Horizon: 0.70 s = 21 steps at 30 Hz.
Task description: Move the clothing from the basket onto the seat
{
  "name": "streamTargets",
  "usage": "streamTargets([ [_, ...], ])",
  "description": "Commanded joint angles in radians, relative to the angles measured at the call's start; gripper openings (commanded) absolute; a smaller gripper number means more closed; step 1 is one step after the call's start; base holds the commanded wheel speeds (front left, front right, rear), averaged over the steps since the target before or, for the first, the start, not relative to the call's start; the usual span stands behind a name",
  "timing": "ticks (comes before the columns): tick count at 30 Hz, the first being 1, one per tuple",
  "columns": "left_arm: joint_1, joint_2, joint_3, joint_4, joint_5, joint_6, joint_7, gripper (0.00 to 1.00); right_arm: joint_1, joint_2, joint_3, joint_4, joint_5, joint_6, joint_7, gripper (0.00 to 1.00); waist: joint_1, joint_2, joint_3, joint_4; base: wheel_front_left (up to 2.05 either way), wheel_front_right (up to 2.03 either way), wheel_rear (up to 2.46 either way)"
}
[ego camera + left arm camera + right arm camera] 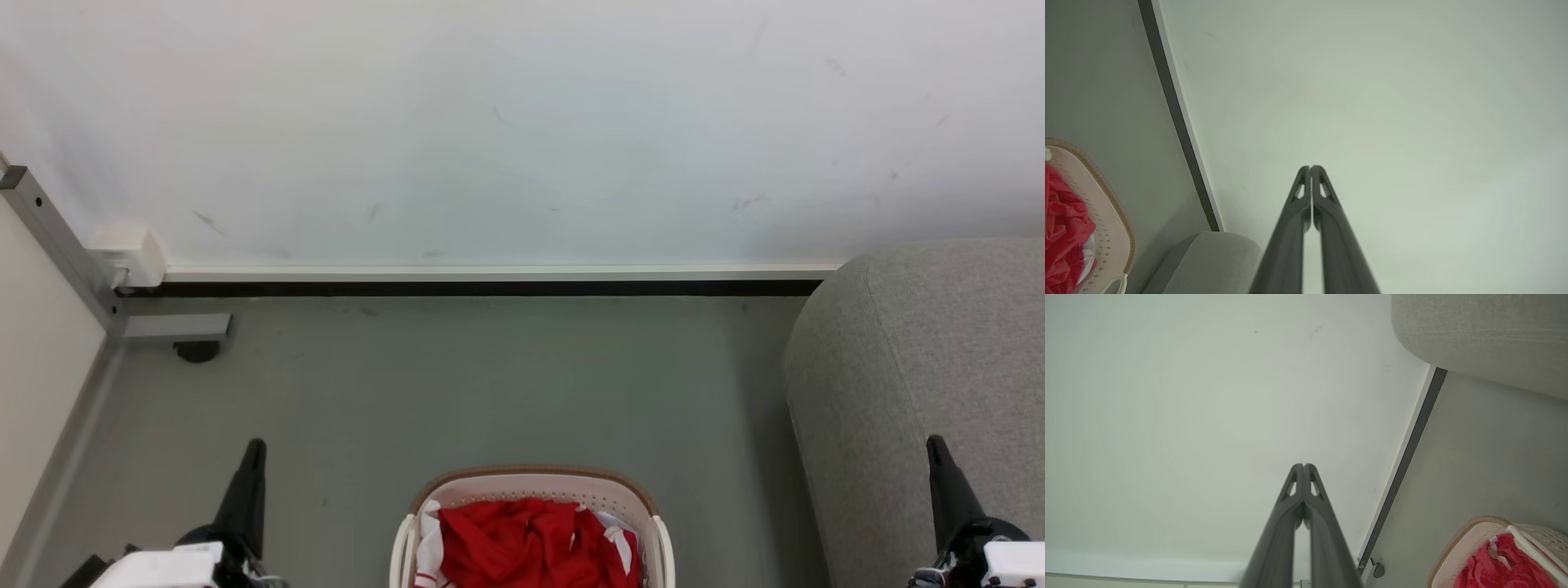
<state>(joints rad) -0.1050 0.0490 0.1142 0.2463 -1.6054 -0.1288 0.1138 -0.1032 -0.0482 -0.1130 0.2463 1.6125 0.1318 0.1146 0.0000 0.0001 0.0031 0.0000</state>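
The left gripper has its two dark fingers pressed together with nothing between them, aimed at the pale wall. In the head view it sits at the lower left, above the floor and well apart from the basket. The right gripper is likewise closed on nothing, and in the head view it sits at the lower right, in front of the grey side of the seat. Between the two, the basket stands on the floor with the clothing heaped inside, red with white trim. The seat is near the basket's right, and no garment lies on the part shown. As I judge it, the task has not begun: all the clothing is left to be lifted out and carried across.
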Motion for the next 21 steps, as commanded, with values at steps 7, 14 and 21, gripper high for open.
streamTargets([
  [7,0.020,-0.005,-0.016,0.019,0.012,0.002,-0.020,1.00,0.022,0.008,0.004,0.018,-0.017,0.000,-0.020,1.00,0.0000,-0.0001,0.000,0.000,0.00,0.00,0.00],
  [14,0.023,-0.005,-0.035,0.013,0.061,0.001,-0.054,1.00,0.035,0.006,0.010,-0.011,-0.146,0.000,-0.055,1.00,0.0000,-0.0001,0.002,0.000,0.00,0.00,0.00],
  [21,0.025,-0.004,-0.053,0.003,0.166,0.001,-0.086,1.00,0.047,0.005,0.023,-0.041,-0.313,0.000,-0.087,1.00,0.0000,-0.0001,0.005,-0.001,0.00,0.00,0.00],
])
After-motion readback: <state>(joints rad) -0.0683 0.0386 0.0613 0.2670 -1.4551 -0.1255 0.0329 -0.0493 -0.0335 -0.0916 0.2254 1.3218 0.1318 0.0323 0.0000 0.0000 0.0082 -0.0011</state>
